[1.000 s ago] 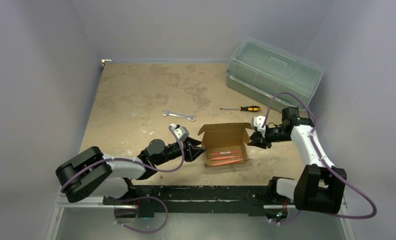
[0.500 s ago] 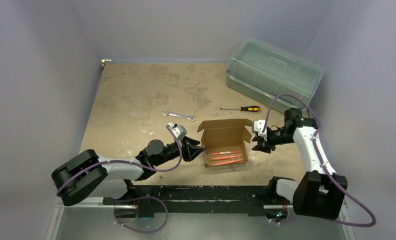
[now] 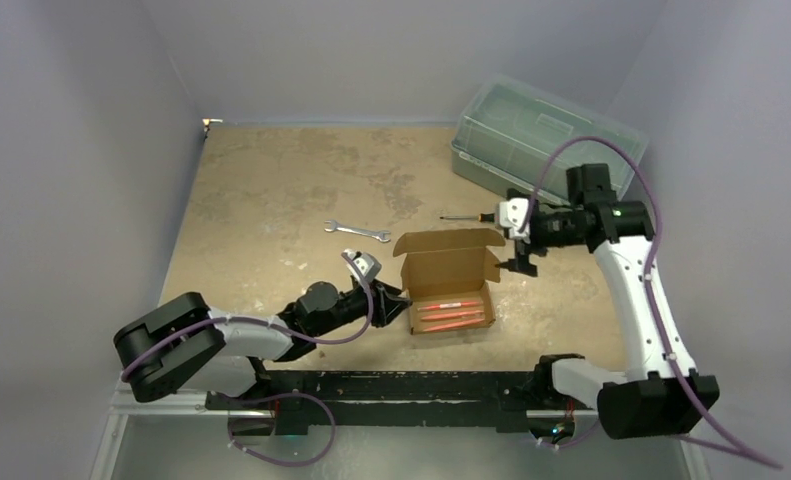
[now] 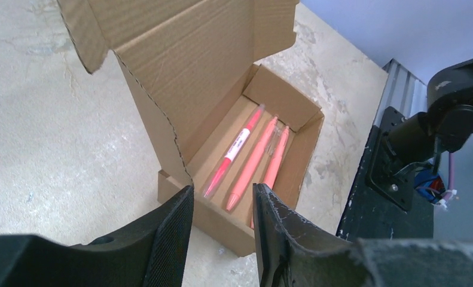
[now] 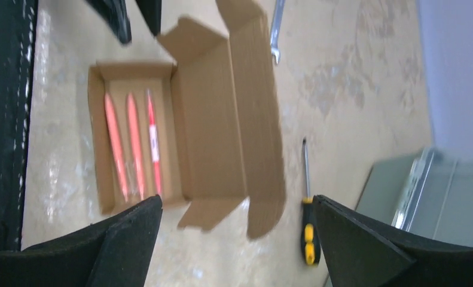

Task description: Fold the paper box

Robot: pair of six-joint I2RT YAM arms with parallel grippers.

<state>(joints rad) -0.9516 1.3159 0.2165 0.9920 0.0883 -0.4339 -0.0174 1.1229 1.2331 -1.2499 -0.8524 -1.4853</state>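
Nearest the arm bases on the worktop (image 3: 271,200), we are holding our left claw (image 3: 399,304) narrowly parted just beside the paper box (image 3: 449,264), which is lying open with three pink pens (image 3: 455,311) inside. Beyond it, our right claw (image 3: 524,266) is hovering, spread wide, near a screwdriver (image 5: 308,234).

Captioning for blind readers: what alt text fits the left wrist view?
An open paper box on a beige table, lid raised, holds three pink pens side by side. The left gripper, jaws apart, points at the box's near wall from the bottom edge.
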